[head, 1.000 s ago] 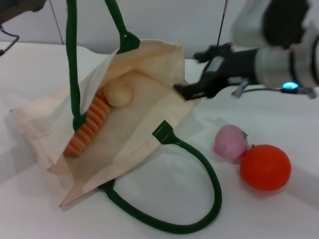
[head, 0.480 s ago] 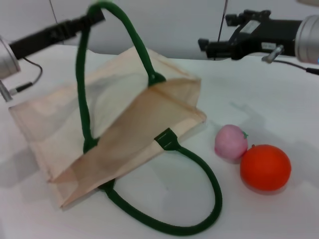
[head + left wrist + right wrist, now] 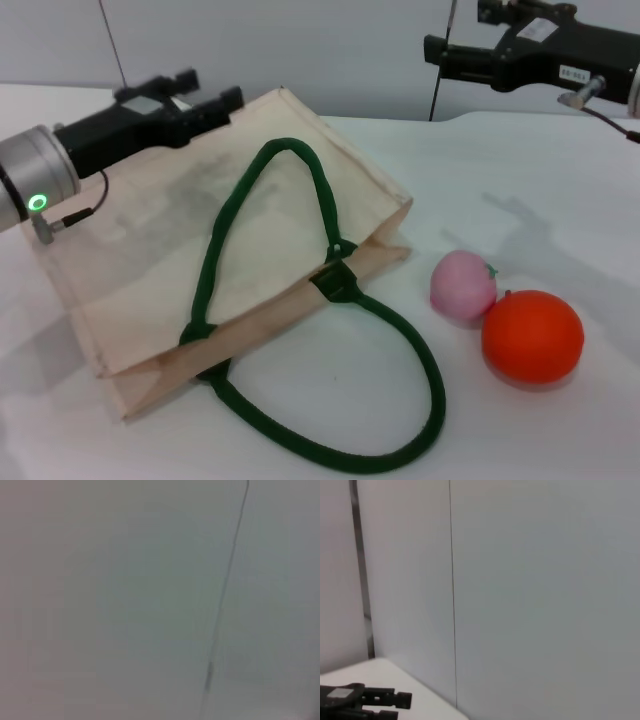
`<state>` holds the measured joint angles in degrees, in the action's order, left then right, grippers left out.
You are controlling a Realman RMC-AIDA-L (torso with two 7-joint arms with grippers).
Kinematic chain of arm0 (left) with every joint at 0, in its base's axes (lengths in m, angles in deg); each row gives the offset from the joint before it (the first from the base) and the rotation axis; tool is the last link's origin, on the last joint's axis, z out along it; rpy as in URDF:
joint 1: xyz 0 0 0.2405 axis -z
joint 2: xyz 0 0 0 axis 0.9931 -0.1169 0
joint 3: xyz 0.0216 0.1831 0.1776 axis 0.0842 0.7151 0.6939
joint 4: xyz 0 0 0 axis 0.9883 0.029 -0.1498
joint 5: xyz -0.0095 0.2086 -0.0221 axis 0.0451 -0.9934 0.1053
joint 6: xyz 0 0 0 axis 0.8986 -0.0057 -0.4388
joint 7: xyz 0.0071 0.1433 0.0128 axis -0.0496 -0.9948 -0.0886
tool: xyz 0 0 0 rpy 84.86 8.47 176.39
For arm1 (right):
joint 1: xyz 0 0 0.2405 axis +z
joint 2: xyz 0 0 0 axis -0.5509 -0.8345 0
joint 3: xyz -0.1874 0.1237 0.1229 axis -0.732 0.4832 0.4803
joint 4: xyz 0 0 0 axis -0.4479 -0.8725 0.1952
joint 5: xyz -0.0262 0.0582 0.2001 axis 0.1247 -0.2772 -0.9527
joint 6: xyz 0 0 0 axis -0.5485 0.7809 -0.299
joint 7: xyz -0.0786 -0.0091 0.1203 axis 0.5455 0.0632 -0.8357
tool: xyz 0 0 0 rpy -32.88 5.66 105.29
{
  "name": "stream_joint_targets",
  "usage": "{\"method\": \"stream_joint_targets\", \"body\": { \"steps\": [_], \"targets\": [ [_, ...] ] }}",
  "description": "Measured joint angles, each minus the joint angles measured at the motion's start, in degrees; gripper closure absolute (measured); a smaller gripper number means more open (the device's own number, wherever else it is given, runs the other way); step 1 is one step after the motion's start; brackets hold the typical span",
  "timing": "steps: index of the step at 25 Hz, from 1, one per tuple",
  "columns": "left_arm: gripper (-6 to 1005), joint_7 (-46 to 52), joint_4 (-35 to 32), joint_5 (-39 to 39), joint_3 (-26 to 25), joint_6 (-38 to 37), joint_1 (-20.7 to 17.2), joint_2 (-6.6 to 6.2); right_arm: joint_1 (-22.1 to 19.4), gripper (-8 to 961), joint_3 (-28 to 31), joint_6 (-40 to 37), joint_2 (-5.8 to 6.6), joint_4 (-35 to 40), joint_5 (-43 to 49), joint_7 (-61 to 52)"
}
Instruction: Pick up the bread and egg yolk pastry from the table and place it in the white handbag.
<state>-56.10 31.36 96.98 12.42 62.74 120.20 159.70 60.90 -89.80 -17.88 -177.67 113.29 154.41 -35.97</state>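
Observation:
The white handbag (image 3: 150,250) lies flat on the table with its mouth closed. One dark green handle (image 3: 262,200) rests on top of it and the other (image 3: 425,380) loops over the table in front. The bread and the egg yolk pastry are hidden from view. My left gripper (image 3: 215,100) is open and empty, hovering over the bag's far left corner; it also shows far off in the right wrist view (image 3: 402,702). My right gripper (image 3: 432,50) is raised at the far right, away from the bag. The left wrist view shows only a blank wall.
A pink peach-like ball (image 3: 463,284) and a smooth orange ball (image 3: 532,335) sit side by side on the white table (image 3: 520,200), right of the bag. A thin dark seam runs between the wall panels at the back.
The left gripper let go of the green handle and lowered; the handle dropped onto the bag, which collapsed flat and covered the bread and pastry. The right gripper rose and pulled back.

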Motion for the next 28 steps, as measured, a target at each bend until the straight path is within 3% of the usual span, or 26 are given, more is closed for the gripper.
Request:
{"method": "stream_joint_targets", "body": {
  "steps": [1,5,13,19,22,28],
  "targets": [
    [138,-6.3,0.0,3.6,-1.9,0.1,-1.2,1.21,0.1,60,0.2,0.2,-0.03,-1.9,-3.4,3.4],
    [139,-14.7,0.7,9.6,-3.9,0.7,-2.7,2.46,1.2,60,0.5,0.3,-0.11,-11.1,-18.7,20.5],
    [140,-31.5,10.7,30.7,-6.9,1.3,-4.2,2.7,3.9,59,0.1,-2.4,-0.3,-33.1,-56.3,59.6],
    [141,-35.9,14.9,43.3,-8.1,0.4,-5.3,2.77,9.6,59,0.7,-21.1,-0.41,-59.7,-87.3,81.2],
    [142,-37.8,15.9,46.7,-8.1,1.2,-5.8,2.8,11.0,59,0.7,-27.5,-0.42,-66.2,-93.7,86.3],
    [147,-38.7,17.0,48.7,-8.1,6.6,-7.4,2.81,10.5,59,0.7,-29.3,-0.41,-67.2,-94.3,83.8]
  ]
}}
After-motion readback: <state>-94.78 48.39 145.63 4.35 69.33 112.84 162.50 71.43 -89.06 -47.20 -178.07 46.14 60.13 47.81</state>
